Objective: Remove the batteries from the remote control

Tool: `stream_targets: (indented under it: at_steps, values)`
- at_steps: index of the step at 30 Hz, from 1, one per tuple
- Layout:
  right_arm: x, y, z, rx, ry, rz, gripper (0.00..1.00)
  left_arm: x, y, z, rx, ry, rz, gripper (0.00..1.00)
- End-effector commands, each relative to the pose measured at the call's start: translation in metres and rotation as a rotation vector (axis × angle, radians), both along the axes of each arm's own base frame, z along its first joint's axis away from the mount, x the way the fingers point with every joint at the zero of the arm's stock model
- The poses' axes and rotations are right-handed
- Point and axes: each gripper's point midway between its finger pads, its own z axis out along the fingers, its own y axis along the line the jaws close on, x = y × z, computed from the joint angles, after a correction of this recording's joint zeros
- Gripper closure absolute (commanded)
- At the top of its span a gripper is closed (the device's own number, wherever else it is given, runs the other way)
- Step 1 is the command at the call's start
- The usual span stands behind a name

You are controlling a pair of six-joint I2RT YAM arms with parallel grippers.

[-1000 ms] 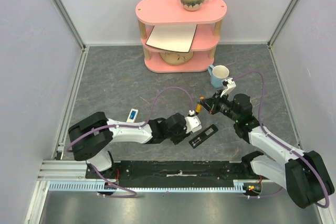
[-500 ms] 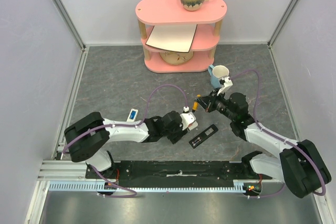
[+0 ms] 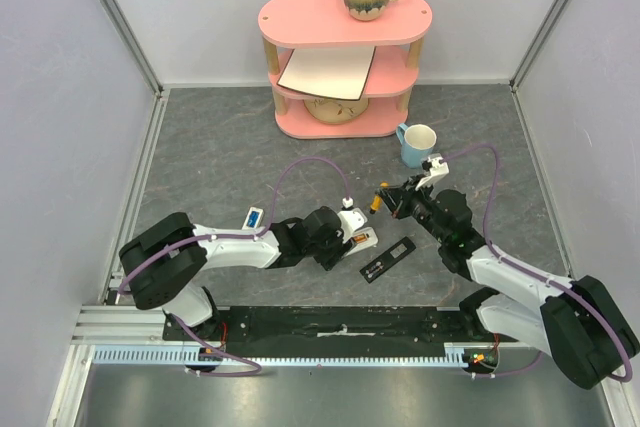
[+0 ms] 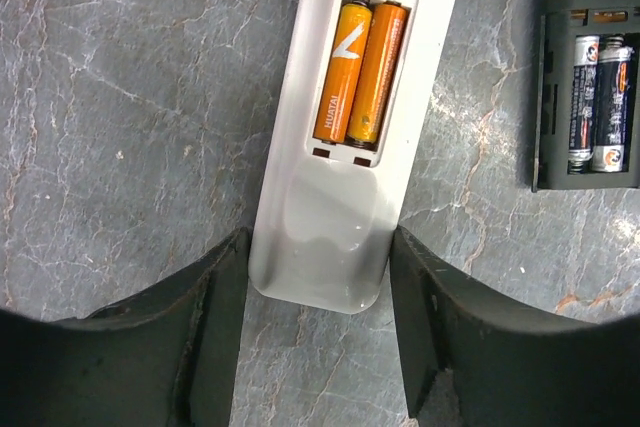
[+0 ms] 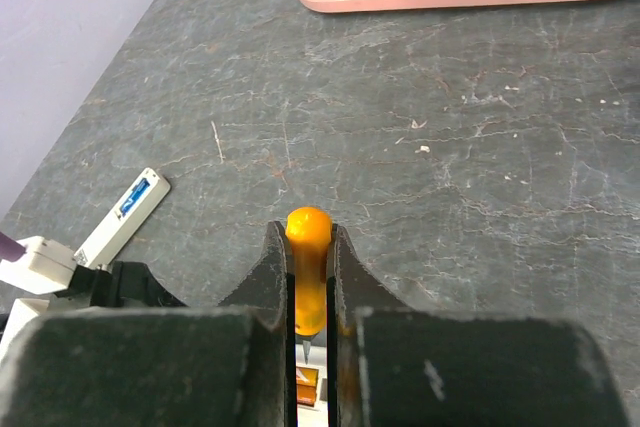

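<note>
A white remote [image 4: 330,237] lies back-up with its battery bay open, two orange batteries [image 4: 360,72] side by side inside. My left gripper [image 4: 318,247] is shut on the remote's near end, one finger pressed against each side. In the top view the left gripper [image 3: 350,233] and the remote [image 3: 362,240] are at the table's middle. My right gripper [image 5: 308,237] is shut on an orange-handled screwdriver [image 5: 308,267], tip pointing down over an orange battery [image 5: 306,387]. It shows in the top view [image 3: 384,198], just beyond the white remote.
A black remote [image 3: 387,259] lies right of the white one, its open bay holding two black-and-white cells [image 4: 596,102]. A small white-and-blue device [image 3: 254,218] lies to the left. A blue mug [image 3: 417,143] and a pink shelf [image 3: 343,62] stand behind.
My left gripper has shifted a little left with the white remote, whose orange batteries now show from above. My right gripper, still holding the screwdriver, has moved slightly down towards the remote.
</note>
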Motion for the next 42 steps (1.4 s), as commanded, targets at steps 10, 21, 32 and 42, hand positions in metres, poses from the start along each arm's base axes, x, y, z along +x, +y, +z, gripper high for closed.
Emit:
stream_targets:
  at_steps: [10, 21, 32, 42]
  values:
    - [0.003, 0.004, 0.008, 0.007, -0.063, -0.024, 1.0, -0.001, -0.005, 0.005, -0.041, 0.027, 0.009, 0.8]
    - [-0.001, 0.003, 0.001, -0.075, -0.048, -0.09, 1.0, -0.002, -0.006, 0.003, -0.036, 0.036, 0.011, 0.98]
    - [-0.007, 0.005, -0.008, -0.13, -0.042, -0.129, 1.0, -0.002, -0.006, 0.001, -0.029, 0.042, 0.012, 0.98]
    - [-0.009, 0.012, -0.007, -0.118, -0.045, -0.109, 1.0, -0.003, -0.007, -0.001, -0.024, 0.051, 0.007, 0.98]
